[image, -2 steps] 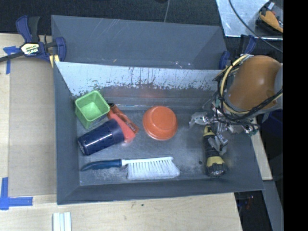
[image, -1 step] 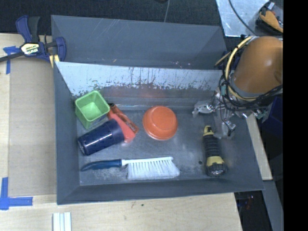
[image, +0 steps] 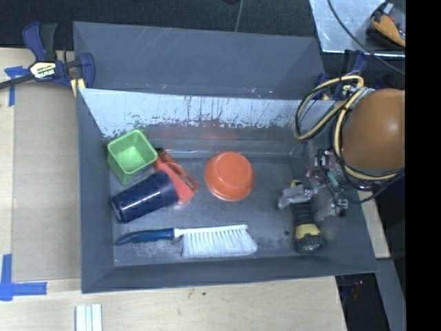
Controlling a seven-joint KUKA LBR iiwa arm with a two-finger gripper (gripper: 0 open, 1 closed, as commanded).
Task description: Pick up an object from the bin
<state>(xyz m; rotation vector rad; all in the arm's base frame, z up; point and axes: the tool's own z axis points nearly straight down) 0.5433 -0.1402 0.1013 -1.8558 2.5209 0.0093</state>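
My gripper (image: 311,198) is low in the right part of the bin, under the orange-domed wrist. Directly beneath and in front of it lies a small black thing with a yellow patch (image: 308,236), near the bin's front right corner. Its upper end runs up under the gripper, and whether the gripper touches it I cannot tell. An orange bowl (image: 229,176) sits upside down on the floor to the gripper's left, well apart from it.
A white-bristled brush with a blue handle (image: 200,239) lies along the front wall. At the left are a green square cup (image: 131,155), a dark blue cylinder (image: 143,197) and an orange-red tool (image: 176,176), close together.
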